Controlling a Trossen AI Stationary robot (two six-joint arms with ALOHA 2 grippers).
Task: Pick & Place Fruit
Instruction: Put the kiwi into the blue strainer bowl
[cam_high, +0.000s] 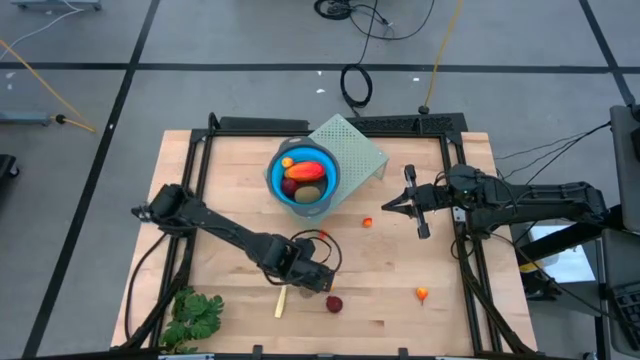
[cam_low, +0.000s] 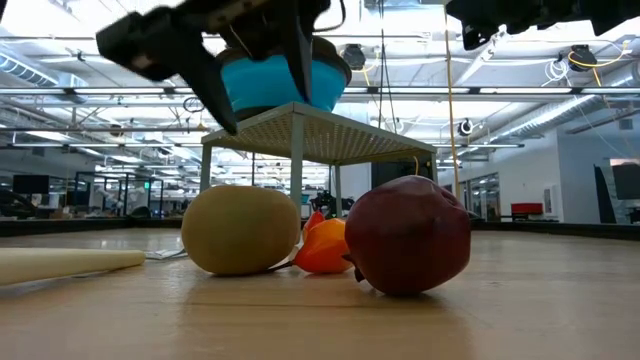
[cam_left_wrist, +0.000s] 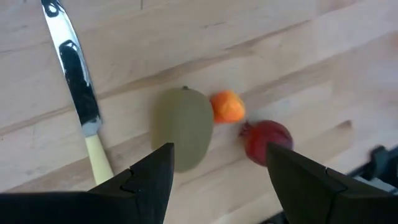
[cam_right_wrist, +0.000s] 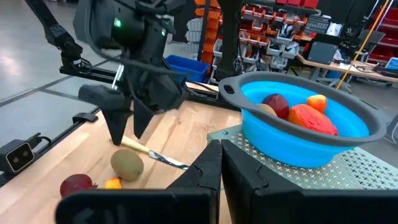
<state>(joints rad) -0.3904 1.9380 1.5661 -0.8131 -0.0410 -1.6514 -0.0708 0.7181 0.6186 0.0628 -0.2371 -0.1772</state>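
My left gripper (cam_left_wrist: 214, 177): spread wide, empty, above brown-green oval (cam_left_wrist: 184, 127); orange bit (cam_left_wrist: 227, 106) and red ball (cam_left_wrist: 267, 141) adjacent. My right gripper (cam_high: 389, 207): closed, empty, beside blue bowl (cam_high: 275, 180).

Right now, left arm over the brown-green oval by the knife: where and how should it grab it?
Grip the brown-green oval across its narrow middle, coming straight down. It lies flat and oblong, the knife on one side and the small orange piece touching the other, so tight clearance there. The left gripper hangs above, jaws open.
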